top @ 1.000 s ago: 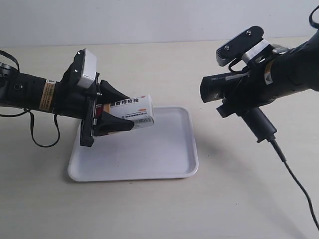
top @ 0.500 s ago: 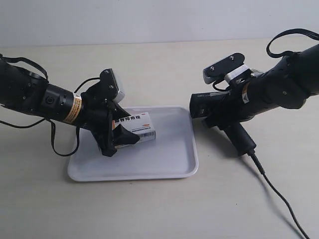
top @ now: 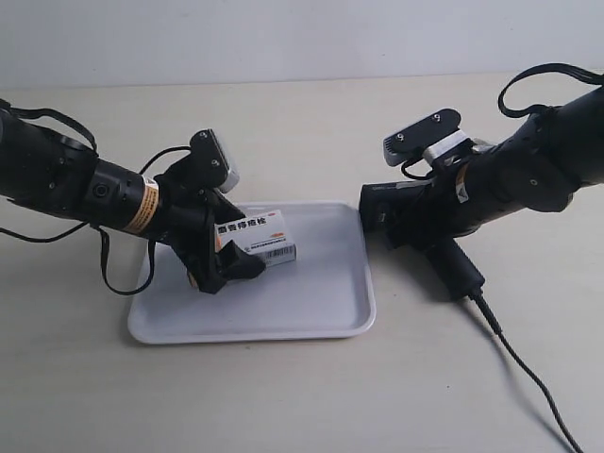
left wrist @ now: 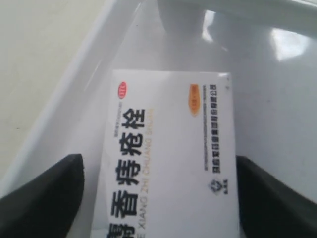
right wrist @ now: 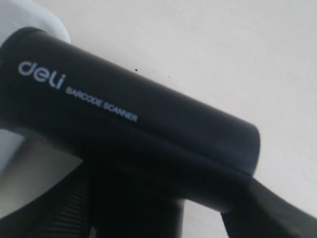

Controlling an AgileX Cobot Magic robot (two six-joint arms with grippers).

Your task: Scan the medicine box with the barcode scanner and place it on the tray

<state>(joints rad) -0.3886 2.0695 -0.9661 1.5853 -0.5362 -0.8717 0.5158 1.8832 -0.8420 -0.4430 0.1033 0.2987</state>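
Observation:
The medicine box (top: pixel 260 238), white with black print, lies on the white tray (top: pixel 311 293) near its left half. The left gripper (top: pixel 243 238), on the arm at the exterior view's left, straddles it. In the left wrist view the box (left wrist: pixel 168 163) sits between the black fingers (left wrist: pixel 44 198) of the gripper (left wrist: pixel 161 198); a strip of tray (left wrist: pixel 267 74) shows between one finger and the box edge, so the jaws stand slightly open. The right gripper (top: pixel 429 222) is shut on the black barcode scanner (top: pixel 406 203), which hangs low just right of the tray. Its head (right wrist: pixel 124 124) fills the right wrist view.
The scanner's thin black cable (top: pixel 528 377) trails over the beige table toward the lower right. A corner of the tray (right wrist: pixel 44 15) shows beyond the scanner head in the right wrist view. Loose black arm cables (top: pixel 118 278) hang beside the tray's left edge.
The left arm lowered the box from above the tray onto it, and the jaws have eased apart. The right arm came down and left, bringing the scanner close to the tray's right rim.

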